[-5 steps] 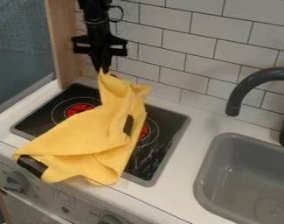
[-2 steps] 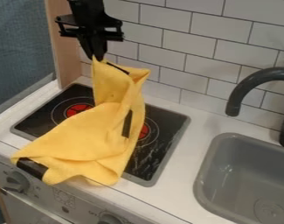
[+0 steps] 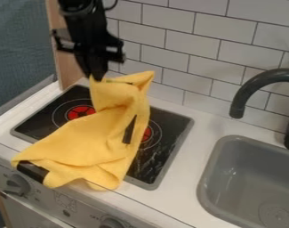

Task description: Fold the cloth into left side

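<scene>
The black gripper (image 3: 96,78) hangs over the back of the stove, shut on the upper left corner of the yellow cloth (image 3: 93,140). That corner is held up above the stovetop, and a second peak of cloth stands to its right. The lower part lies across the black stovetop (image 3: 170,129) and reaches over the counter's front edge at the lower left. Dark patches show on the cloth's right side and at its lower left corner.
A grey sink (image 3: 253,178) and a dark faucet (image 3: 244,91) are on the right. White tiled wall (image 3: 188,49) rises behind the stove, with a wooden post (image 3: 66,67) at the left. Knobs (image 3: 17,183) line the front panel.
The gripper first rose and shifted left with the held corner, then came down. The upper cloth moved left and now stands higher, while its lower part has barely moved.
</scene>
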Controlling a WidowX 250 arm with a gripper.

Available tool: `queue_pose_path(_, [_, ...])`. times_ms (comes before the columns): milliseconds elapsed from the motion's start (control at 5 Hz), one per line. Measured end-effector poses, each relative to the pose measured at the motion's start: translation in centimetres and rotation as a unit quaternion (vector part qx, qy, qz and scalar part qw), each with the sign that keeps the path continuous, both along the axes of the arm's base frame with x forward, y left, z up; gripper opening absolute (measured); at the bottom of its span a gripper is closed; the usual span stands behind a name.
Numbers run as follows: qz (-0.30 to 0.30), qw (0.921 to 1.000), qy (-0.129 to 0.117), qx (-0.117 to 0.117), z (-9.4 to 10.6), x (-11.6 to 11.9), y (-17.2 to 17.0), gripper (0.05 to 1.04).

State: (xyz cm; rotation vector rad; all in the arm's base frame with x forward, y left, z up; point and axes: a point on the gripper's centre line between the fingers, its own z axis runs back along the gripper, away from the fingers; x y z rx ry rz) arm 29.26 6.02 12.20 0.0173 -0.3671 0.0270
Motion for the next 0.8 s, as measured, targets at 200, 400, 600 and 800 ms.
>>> queue_pose_path(200, [-0.003, 0.9991, 0.042, 0.006, -2.4, -2.1, 0.0, 0.050])
queue_pose_path(400, [-0.019, 0.9954, 0.093, 0.012, -5.8, -3.3, 0.1, 0.050])
queue_pose_path(600, [-0.032, 0.9896, 0.138, 0.025, -8.7, -3.8, 0.6, 0.050])
queue_pose_path(800, [-0.044, 0.9833, 0.175, 0.027, -11.8, -4.2, 0.9, 0.050])
